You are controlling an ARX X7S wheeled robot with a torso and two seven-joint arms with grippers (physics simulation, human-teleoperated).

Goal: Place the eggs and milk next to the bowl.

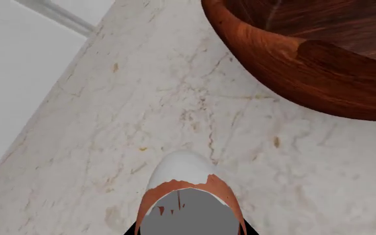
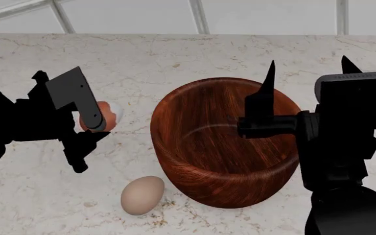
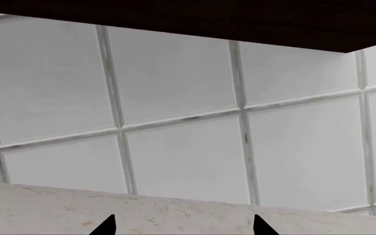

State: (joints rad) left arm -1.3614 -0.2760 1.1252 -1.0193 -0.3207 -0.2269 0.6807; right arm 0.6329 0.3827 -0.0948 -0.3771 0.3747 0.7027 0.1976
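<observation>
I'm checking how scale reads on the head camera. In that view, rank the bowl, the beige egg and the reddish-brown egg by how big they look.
1. Bowl, by far the largest.
2. Beige egg, in full view on the counter.
3. Reddish-brown egg, unsure: the left tool hides part of it, so the two eggs may well match.

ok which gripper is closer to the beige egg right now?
Left. The left gripper holds the reddish-brown egg just behind the beige egg, on the same side of the wooden bowl. The right gripper is across the bowl, by its far-right rim.
</observation>
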